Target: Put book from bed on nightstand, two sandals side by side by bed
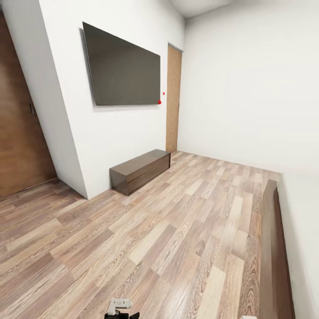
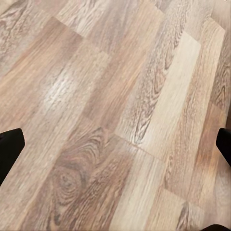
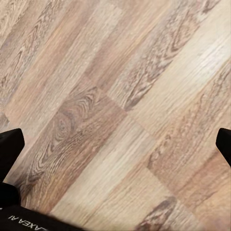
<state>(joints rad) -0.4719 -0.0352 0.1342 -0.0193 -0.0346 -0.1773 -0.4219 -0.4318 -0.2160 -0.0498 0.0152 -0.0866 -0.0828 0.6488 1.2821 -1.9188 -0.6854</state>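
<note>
Head view: I am in the bedroom, facing a white wall [image 1: 106, 146] at about 11 o'clock. A large dark flat screen [image 1: 123, 68] hangs on it, with two small red dots just off its lower corner. Below the screen, at about 12 o'clock, a low dark brown cabinet [image 1: 141, 170] stands on the wood-plank floor [image 1: 168, 235], its back against the wall. I cannot tell if it is a nightstand.

At 1 o'clock, in the far corner, a light brown door [image 1: 173, 99] stands shut. At 9 o'clock a darker brown door panel [image 1: 20, 128] fills the left edge.

At 4 o'clock, along the right edge: the dark brown frame of the bed [image 1: 272, 252], running away from me, with the pale mattress [image 1: 305, 230] above it. No surface of the mattress visible here carries anything.

At 6 o'clock, the bottom edge, a small grey-and-black part of my own body [image 1: 119, 308] pokes in.

Left wrist view: my left pincer [image 2: 115, 149] is spread wide, one black fingertip [image 2: 9, 149] at each side edge, bare planks between them, nothing held.

Right wrist view: my right pincer [image 3: 115, 149] is likewise spread wide, black fingertips [image 3: 9, 149] far apart, only planks between. A black edge with white lettering sits near one fingertip.
</note>
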